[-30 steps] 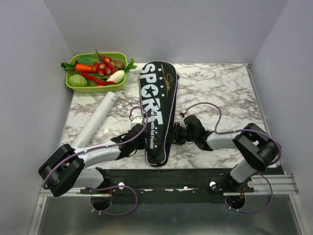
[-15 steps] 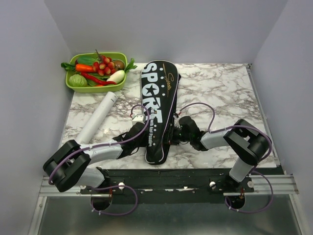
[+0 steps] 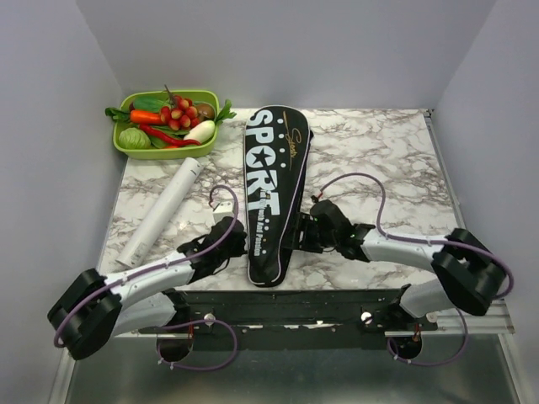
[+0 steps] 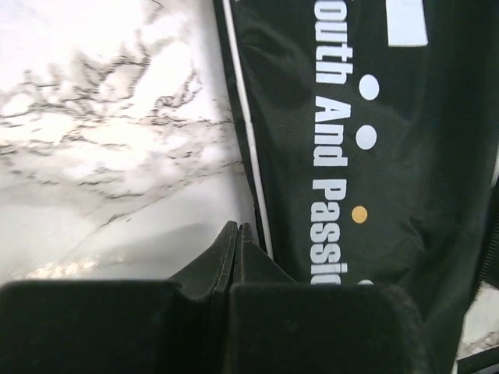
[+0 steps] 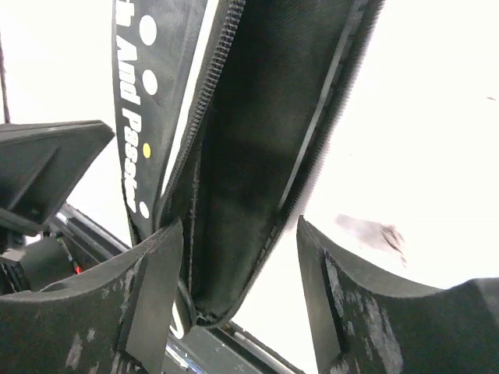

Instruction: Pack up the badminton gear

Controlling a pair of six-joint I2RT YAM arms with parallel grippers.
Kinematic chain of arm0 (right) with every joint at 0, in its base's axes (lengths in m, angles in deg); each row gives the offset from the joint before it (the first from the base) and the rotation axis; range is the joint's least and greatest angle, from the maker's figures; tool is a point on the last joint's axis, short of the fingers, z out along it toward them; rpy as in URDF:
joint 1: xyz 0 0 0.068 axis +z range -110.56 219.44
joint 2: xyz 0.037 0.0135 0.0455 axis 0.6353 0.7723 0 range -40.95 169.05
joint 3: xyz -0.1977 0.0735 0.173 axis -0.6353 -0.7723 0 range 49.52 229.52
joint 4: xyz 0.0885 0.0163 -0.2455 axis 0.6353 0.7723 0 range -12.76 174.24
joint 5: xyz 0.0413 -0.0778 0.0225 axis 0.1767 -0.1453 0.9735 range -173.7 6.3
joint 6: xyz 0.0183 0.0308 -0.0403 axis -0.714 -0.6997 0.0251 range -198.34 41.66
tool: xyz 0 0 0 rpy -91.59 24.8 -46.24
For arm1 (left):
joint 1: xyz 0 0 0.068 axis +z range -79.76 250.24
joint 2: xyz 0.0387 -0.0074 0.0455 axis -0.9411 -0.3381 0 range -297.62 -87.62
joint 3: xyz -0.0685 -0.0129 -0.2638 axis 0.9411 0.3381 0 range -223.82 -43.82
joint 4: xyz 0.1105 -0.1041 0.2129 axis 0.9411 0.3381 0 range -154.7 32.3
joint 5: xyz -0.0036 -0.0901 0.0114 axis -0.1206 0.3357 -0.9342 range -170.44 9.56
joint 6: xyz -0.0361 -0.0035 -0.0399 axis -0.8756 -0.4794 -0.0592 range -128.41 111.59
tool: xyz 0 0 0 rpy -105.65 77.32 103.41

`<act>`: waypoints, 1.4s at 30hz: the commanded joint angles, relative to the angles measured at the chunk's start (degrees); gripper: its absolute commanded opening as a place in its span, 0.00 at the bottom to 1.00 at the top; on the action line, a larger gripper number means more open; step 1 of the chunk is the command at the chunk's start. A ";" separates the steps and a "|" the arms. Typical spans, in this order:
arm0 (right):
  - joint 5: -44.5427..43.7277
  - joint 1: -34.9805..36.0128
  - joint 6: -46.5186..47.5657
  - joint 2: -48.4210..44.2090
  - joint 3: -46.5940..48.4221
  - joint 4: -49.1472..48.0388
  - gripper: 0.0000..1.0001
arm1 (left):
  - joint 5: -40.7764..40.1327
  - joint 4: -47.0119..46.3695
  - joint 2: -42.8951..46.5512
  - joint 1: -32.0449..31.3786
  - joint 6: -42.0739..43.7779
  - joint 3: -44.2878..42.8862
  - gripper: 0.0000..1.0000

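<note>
The black racket bag (image 3: 271, 189) lettered "SPORT" lies lengthwise in the middle of the marble table, narrow end toward me. My left gripper (image 3: 232, 247) is shut, its tips (image 4: 236, 231) beside the bag's white-piped left edge (image 4: 248, 148), with nothing seen between them. My right gripper (image 3: 303, 236) is open at the bag's right edge. In the right wrist view its fingers (image 5: 160, 288) straddle the unzipped side of the bag (image 5: 234, 195), whose dark inside shows. The long white tube (image 3: 162, 210) lies at the left. No rackets are in view.
A green tray (image 3: 126, 145) of toy vegetables stands at the back left corner. Grey walls close in the table on three sides. A black rail (image 3: 320, 303) runs along the near edge between the arm bases.
My left gripper has barely moved and is still at the bag's left edge. My right arm has stretched out, elbow swinging right, gripper still at the bag's right edge. The bag has turned slightly.
</note>
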 commanded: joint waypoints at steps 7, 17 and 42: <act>-19.91 -6.77 2.30 -16.52 0.17 20.74 0.82 | 1.66 3.68 12.47 -2.19 0.93 -3.57 0.03; 0.74 -29.10 9.87 -2.39 11.05 7.99 0.82 | 11.37 -9.42 -9.94 -6.58 4.54 -15.52 0.05; 10.07 -32.10 4.51 40.60 52.46 11.95 0.74 | 16.20 -29.37 -32.81 -6.49 -0.11 -6.05 0.01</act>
